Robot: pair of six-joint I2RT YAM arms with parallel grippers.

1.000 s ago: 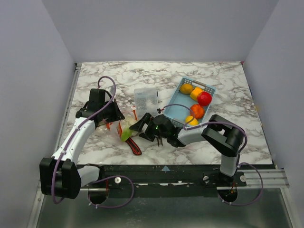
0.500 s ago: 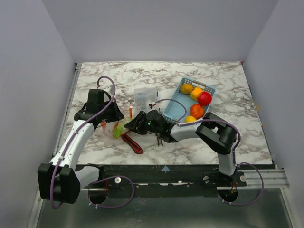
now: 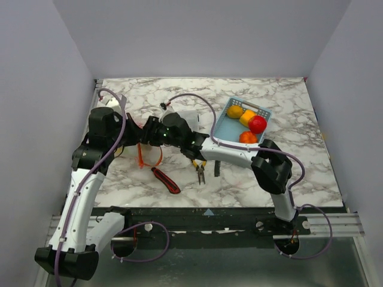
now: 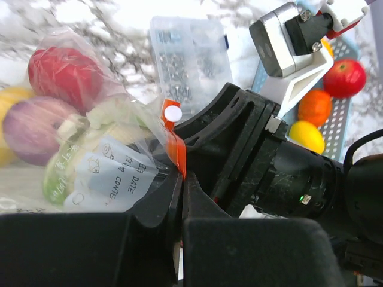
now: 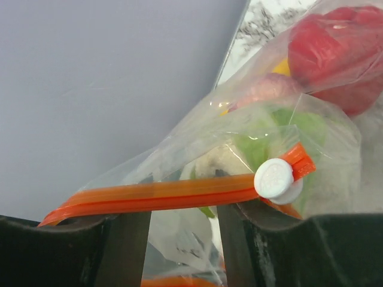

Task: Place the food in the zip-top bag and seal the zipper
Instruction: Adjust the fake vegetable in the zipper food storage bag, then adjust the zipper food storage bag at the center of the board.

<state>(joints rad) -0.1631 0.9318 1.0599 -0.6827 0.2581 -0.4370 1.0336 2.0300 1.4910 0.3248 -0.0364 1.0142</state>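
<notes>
L tool (image 4: 181, 182) pinching zipper (image 5: 161, 194) of zip-top bag (image 4: 90, 155), btwn both arms over counter (image 3: 269, 95) left-centre. Bag holds food (image 4: 60, 72) (red, purple, green bits). R tool (image 5: 184, 239) at strip, grip can't tell.

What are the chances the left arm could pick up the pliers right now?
Probably not: the left pincer is shut on the zip-top bag, and the right arm stretches just above the handles of the pliers, crowding the way in.
</notes>
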